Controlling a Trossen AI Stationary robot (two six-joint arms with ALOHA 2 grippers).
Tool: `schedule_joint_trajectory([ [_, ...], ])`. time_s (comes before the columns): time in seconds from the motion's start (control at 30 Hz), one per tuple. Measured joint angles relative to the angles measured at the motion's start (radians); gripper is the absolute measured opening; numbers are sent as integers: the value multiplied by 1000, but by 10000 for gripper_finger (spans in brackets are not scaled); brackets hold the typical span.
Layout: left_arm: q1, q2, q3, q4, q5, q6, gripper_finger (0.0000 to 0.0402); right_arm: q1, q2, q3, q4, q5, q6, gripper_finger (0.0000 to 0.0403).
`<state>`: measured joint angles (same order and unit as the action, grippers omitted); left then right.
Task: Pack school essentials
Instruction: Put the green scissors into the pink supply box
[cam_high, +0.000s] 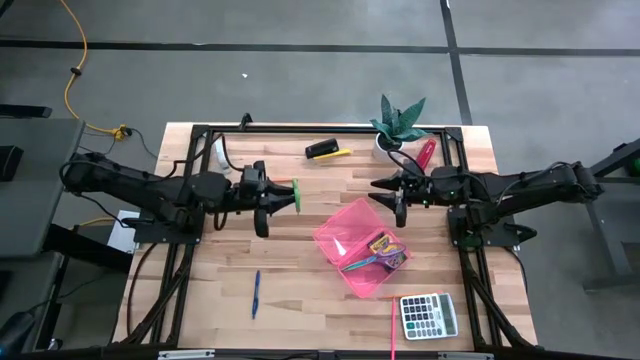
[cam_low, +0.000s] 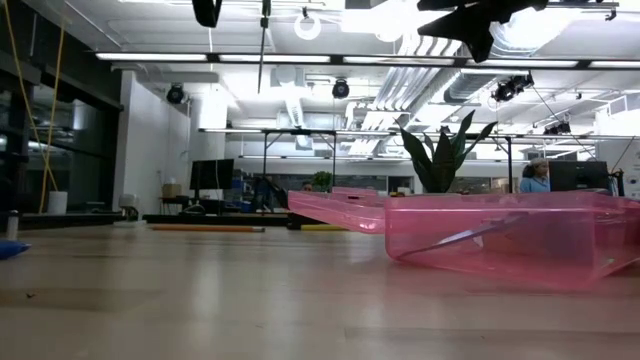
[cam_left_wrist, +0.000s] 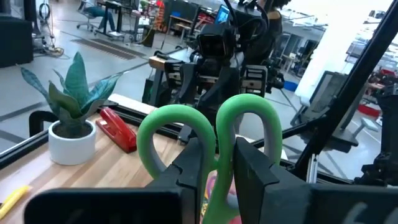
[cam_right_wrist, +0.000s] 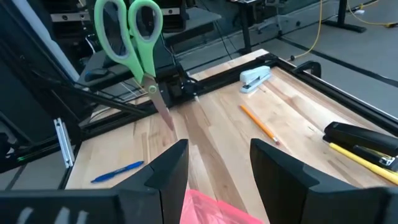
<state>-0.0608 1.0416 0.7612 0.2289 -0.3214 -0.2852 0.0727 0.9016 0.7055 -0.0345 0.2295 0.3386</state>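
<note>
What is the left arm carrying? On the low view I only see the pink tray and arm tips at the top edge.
Observer: The left gripper is shut on the green scissors, pinching them just below the loops. It is above the table, to the left of the pink tray.
Operator: And the right one?
Observer: The right gripper is open and empty, above the table near the tray's far corner.
Operator: Is anything in the tray?
Observer: Purple scissors and a crayon box lie in it.
</note>
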Motion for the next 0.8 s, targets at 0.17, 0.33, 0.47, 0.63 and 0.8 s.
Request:
schedule_joint_trajectory([
  [0.17, 0, 0, 0, 1, 0, 0, 39, 0, 0, 0, 1, -5, 2, 165],
  [0.33, 0, 29, 0, 18, 24, -37, 39, 0, 0, 0, 22, -18, 1, 165],
  [0.47, 0, 150, 47, 18, 98, -75, 39, -1, -17, -1, 121, -18, -7, 165],
  [0.63, -9, 409, 256, 3, 212, -69, 39, -1, -81, -1, 197, 12, -33, 165],
  [0.8, -36, 677, 567, -180, 295, 13, 39, -1, -162, -1, 181, 59, -54, 165],
])
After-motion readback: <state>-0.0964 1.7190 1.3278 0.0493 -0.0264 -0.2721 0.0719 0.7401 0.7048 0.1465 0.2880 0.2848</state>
